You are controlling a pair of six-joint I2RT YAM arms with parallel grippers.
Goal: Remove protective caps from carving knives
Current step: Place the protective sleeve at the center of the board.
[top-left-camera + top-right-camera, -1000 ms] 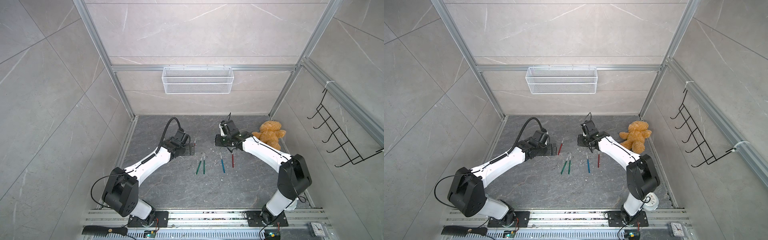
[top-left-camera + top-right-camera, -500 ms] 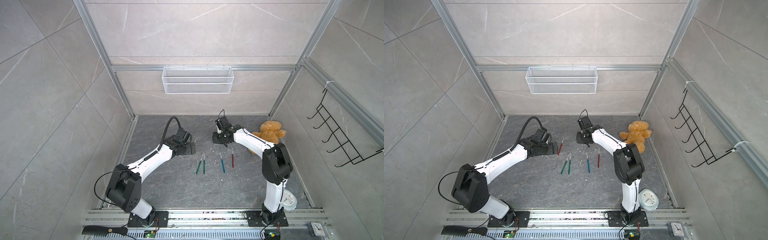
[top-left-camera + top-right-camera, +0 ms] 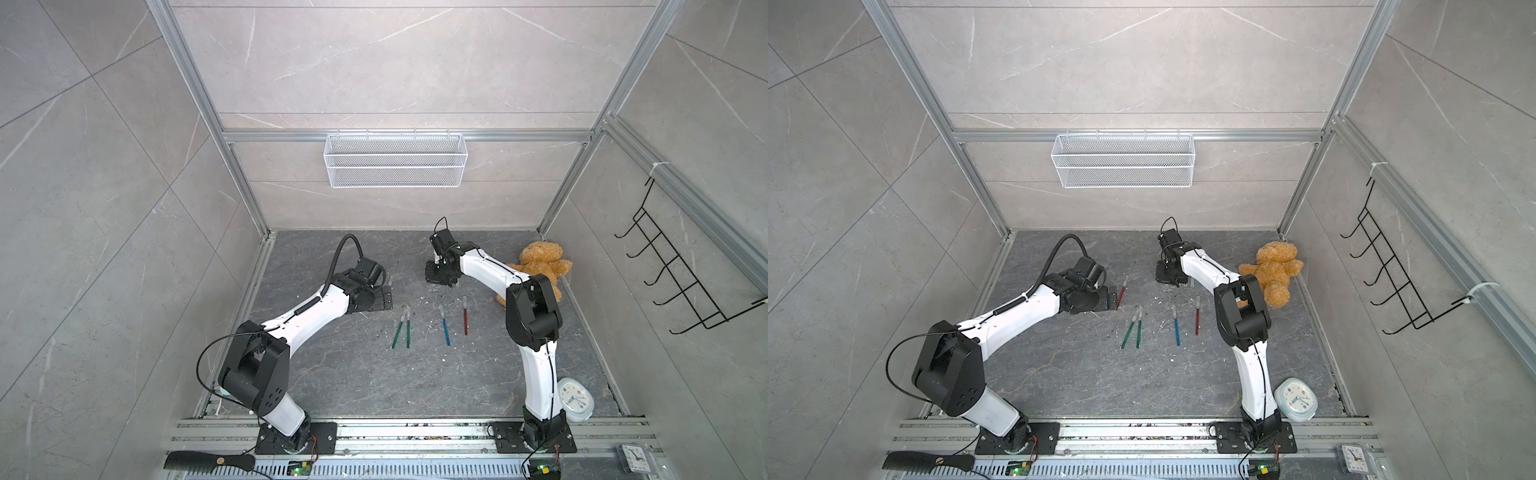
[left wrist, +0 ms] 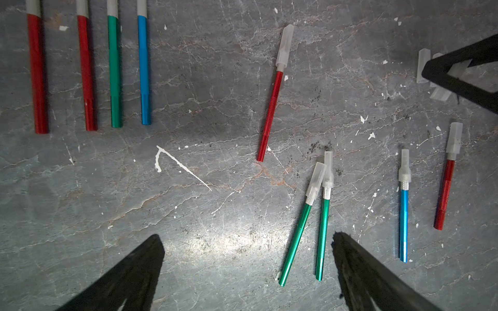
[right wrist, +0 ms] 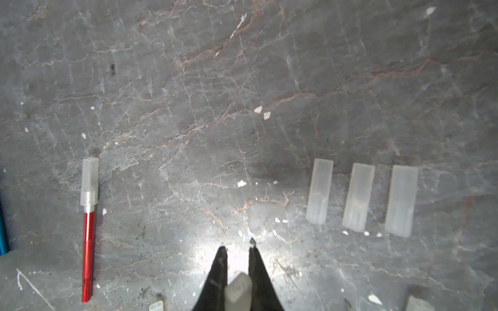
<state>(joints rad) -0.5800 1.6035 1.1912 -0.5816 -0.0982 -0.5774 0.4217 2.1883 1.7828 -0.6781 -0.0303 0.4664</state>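
While five carving knives lie capped mid-table, left gripper hangs wide and empty at their ten o'clock; farther, at one o'clock, right gripper pinches one protective cap; hazard: released askew, it may roll into three laid caps just beside, at three o'clock, scattering the row.

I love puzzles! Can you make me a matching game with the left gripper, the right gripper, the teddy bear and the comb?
1 left gripper
2 right gripper
3 teddy bear
4 comb

A black, with teeth
B shut on a protective cap
C open, holding nothing
D brown and fuzzy

Pairs: 1-C, 2-B, 3-D, 4-A
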